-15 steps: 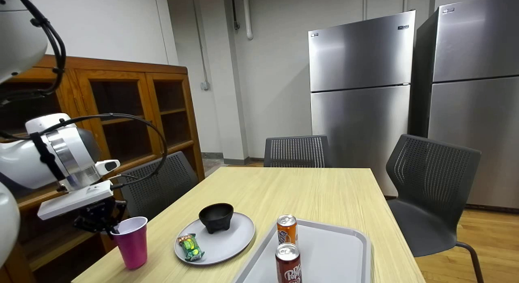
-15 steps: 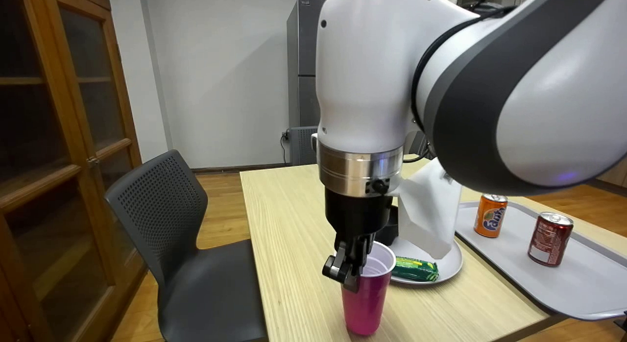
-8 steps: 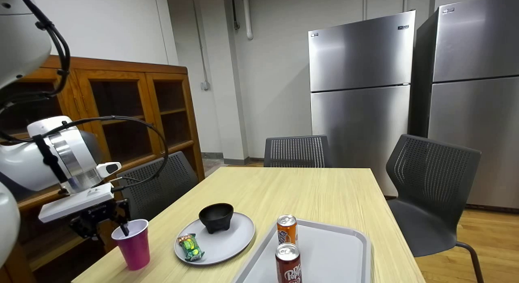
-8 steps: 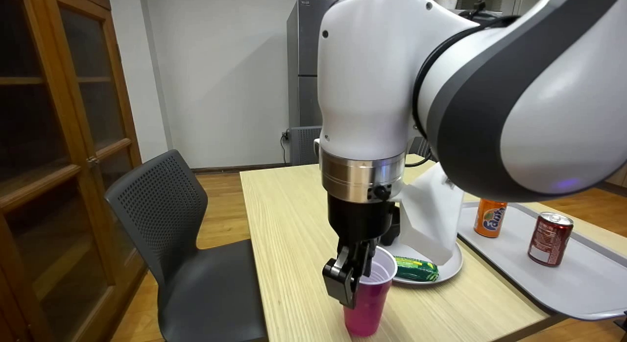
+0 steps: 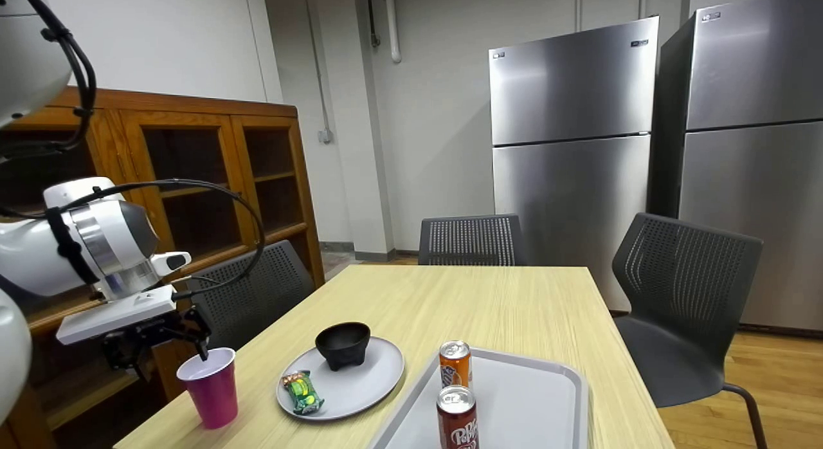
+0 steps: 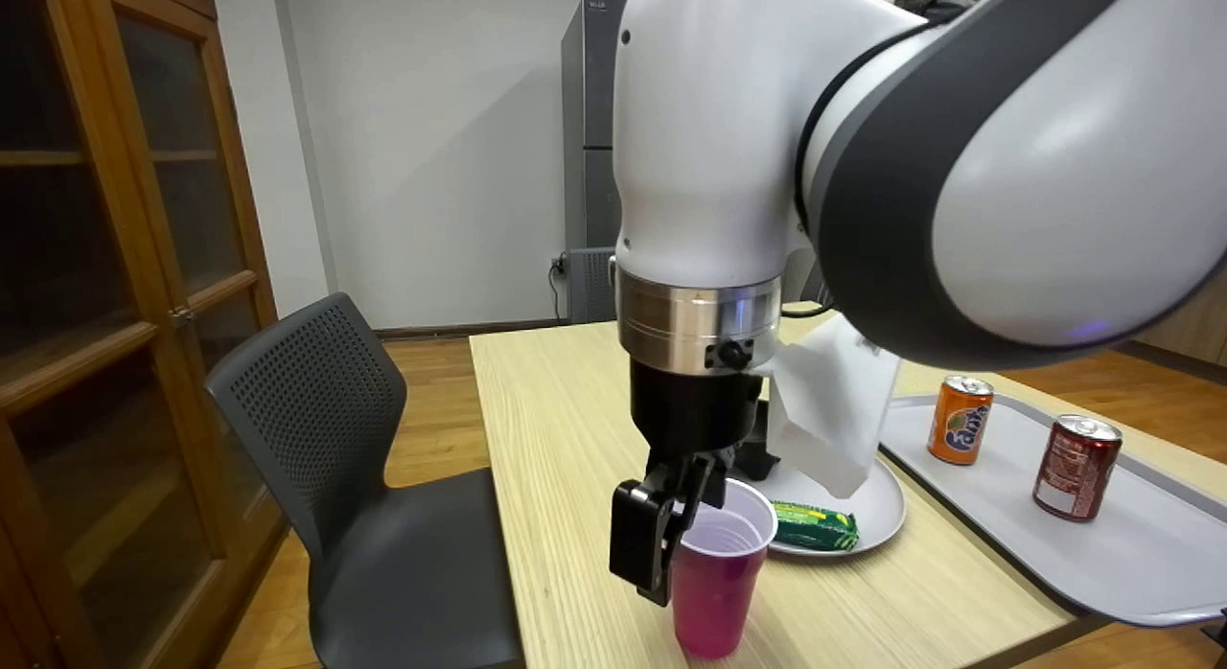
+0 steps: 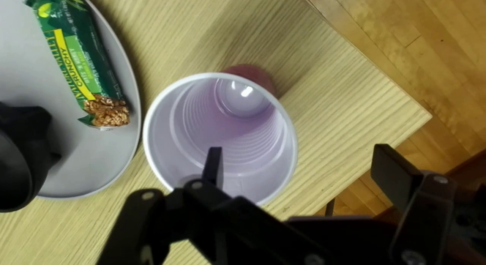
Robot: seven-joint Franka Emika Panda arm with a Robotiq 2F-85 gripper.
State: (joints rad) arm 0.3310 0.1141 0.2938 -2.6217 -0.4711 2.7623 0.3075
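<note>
A magenta cup with a white inside point(image 7: 243, 139) stands upright near the table's corner, seen also as a magenta cup point(image 5: 215, 394) in an exterior view. My gripper point(image 7: 298, 155) is open, its jaws wide apart with nothing held. One finger point(image 7: 214, 164) overlaps the cup's mouth in the wrist view; whether its tip dips below the rim I cannot tell. The second finger point(image 7: 395, 174) is outside the cup, beyond the table edge. In an exterior view the gripper point(image 6: 682, 549) hangs close by the rim of the cup point(image 6: 719, 592).
Beside the cup lies a grey plate point(image 5: 360, 391) bearing a green snack bar point(image 7: 76, 60) and a black bowl point(image 5: 343, 346). Farther over, a grey tray point(image 5: 527, 397) holds an orange Fanta can point(image 6: 960, 422) and a Dr Pepper can point(image 5: 458, 420). Chairs stand around the table point(image 5: 463, 301).
The jaws have spread apart from being together at the cup's rim. The arm dipped slightly, then rose a little. The cup has shifted very slightly and stays standing.
</note>
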